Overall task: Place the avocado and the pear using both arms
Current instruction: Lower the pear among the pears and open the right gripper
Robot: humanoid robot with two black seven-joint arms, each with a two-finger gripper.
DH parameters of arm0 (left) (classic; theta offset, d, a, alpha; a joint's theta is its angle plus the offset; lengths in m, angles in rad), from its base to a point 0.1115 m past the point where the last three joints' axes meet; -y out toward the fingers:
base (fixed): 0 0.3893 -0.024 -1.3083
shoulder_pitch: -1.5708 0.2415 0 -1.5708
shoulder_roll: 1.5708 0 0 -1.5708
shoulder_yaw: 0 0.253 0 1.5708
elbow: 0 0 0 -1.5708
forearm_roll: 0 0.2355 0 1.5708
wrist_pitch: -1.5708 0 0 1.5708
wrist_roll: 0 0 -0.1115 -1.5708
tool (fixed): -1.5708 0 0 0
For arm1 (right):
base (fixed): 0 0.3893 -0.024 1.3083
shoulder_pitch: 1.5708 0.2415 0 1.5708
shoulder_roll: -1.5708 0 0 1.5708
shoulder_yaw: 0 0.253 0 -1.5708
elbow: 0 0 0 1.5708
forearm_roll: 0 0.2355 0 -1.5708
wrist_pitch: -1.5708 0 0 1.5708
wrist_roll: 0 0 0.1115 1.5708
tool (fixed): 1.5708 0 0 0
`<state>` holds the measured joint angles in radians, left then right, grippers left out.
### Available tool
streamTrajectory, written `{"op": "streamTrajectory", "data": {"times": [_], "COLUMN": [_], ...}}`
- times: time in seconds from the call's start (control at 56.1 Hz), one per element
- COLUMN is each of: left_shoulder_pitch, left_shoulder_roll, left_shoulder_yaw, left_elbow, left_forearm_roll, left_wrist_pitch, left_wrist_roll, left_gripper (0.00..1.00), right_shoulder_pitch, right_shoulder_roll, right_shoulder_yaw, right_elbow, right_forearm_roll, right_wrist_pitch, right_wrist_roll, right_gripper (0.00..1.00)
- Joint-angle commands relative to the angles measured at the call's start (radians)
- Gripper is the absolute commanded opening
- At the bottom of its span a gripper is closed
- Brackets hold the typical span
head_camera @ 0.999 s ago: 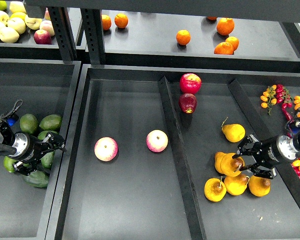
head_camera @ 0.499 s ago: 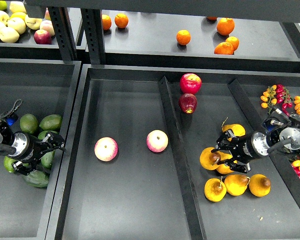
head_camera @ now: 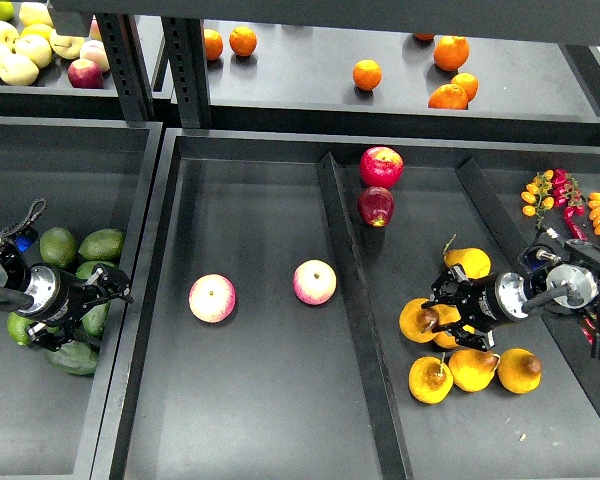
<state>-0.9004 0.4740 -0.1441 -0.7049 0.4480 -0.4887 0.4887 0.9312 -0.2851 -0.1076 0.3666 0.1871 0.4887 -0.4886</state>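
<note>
At the right of the frame, your right hand (head_camera: pixel 442 318) is clamped on the pear (head_camera: pixel 420 319), orange-yellow with a dark brown patch, at the left edge of the pear cluster. At the left edge, your left hand (head_camera: pixel 102 305) has its fingers spread around the avocado (head_camera: pixel 96 318), dark green, in the avocado pile; whether they press on it you cannot tell. Judged progress: avocado apparently placed; the pear is being set down. Count: six pears in all, at least five avocados, two pink-yellow apples (head_camera: pixel 212 298) and two red apples (head_camera: pixel 380 166).
</note>
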Motion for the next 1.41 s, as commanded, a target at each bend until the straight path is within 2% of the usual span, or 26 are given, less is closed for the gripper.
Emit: {"op": "streamTrajectory", "data": {"times": [0.0,0.624,0.874,0.981,1.141,1.391], "left_shoulder_pitch": [0.0,0.003,0.002,0.002,0.0,0.0], "left_shoulder_roll": [0.0,0.002,0.005,0.008,0.008,0.006], "left_shoulder_yaw": [0.0,0.0,0.0,0.0,-0.002,-0.002], "left_elbow": [-0.002,-0.007,-0.008,-0.008,-0.008,-0.008], "left_forearm_roll": [0.0,0.0,0.0,0.0,0.0,0.0], "left_wrist_pitch": [0.0,0.0,0.0,0.0,0.0,0.0], "left_wrist_roll": [0.0,0.0,0.0,0.0,0.0,0.0], "left_gripper": [1.0,1.0,1.0,1.0,1.0,1.0], "right_shoulder_pitch": [-0.011,-0.049,-0.043,-0.043,-0.04,-0.04], "right_shoulder_roll": [0.012,0.057,0.061,0.06,0.055,0.053], "right_shoulder_yaw": [0.002,0.002,0.002,0.002,0.002,0.002], "right_elbow": [-0.017,-0.086,-0.087,-0.089,-0.094,-0.101], "right_forearm_roll": [0.0,-0.005,-0.005,-0.009,-0.015,-0.017], "right_wrist_pitch": [0.0,0.0,0.0,0.0,0.0,0.0], "right_wrist_roll": [0.0,0.0,0.0,0.0,0.0,0.0], "right_gripper": [0.06,0.09,0.18,0.29,0.4,0.47]}}
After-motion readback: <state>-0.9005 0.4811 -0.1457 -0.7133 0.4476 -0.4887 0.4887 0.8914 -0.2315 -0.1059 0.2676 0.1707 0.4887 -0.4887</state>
